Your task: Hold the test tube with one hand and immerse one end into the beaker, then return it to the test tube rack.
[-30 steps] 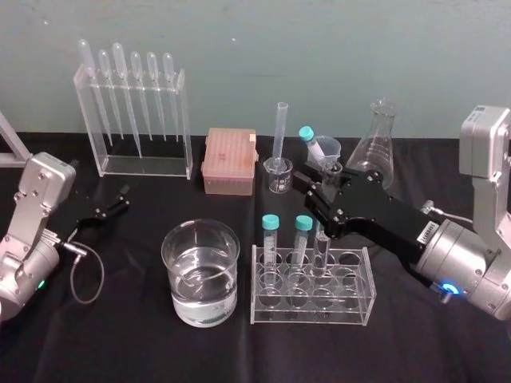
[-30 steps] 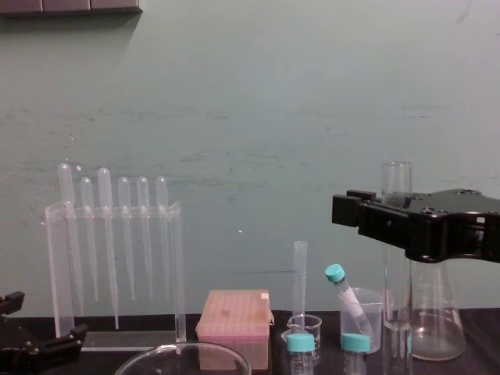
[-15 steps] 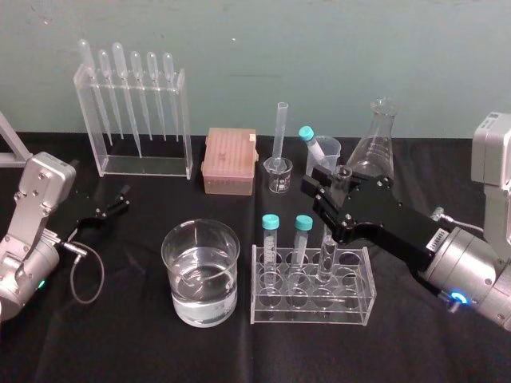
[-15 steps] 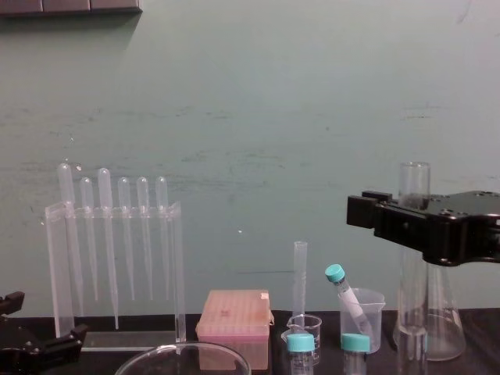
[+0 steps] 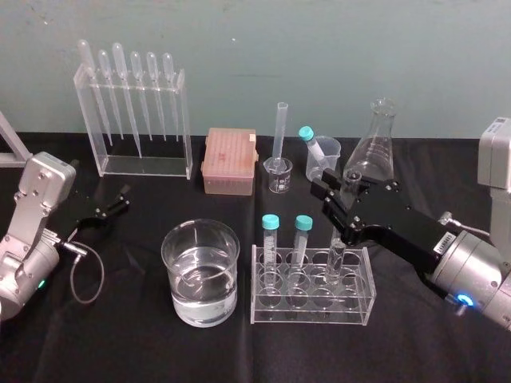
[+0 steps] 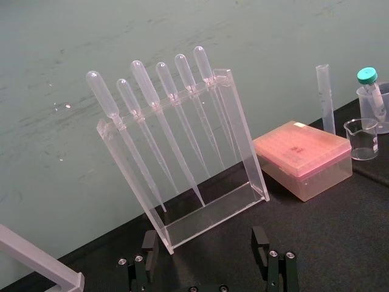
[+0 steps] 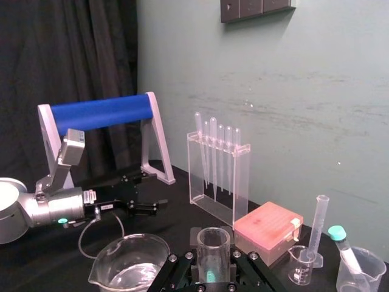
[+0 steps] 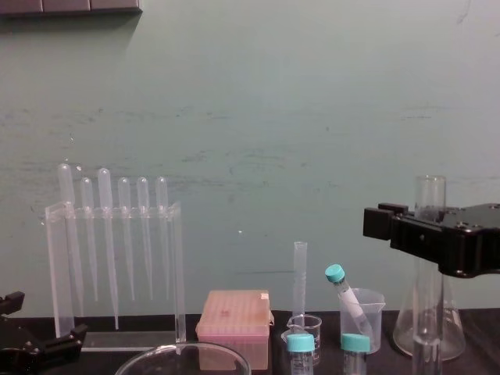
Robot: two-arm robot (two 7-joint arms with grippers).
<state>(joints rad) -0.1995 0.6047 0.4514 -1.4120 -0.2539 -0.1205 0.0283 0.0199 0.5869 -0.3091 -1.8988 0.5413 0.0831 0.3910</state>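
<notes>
Pinching the test tube (image 5: 336, 257) just under its open rim with the right gripper (image 5: 334, 196), jaws pressed onto the glass, lower end still in the air above the test tube rack (image 5: 311, 307), at 3 o'clock from the beaker (image 5: 169, 263). Likely light, stiff, slick, brittle: worth gripping high near the rim, firmly yet gently, keeping upright. Leaving the left gripper (image 5: 124, 199) parked at 10 o'clock from the beaker, fingers spread.

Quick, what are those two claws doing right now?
Left gripper: open, empty.
Right gripper: shut on the test tube.
</notes>
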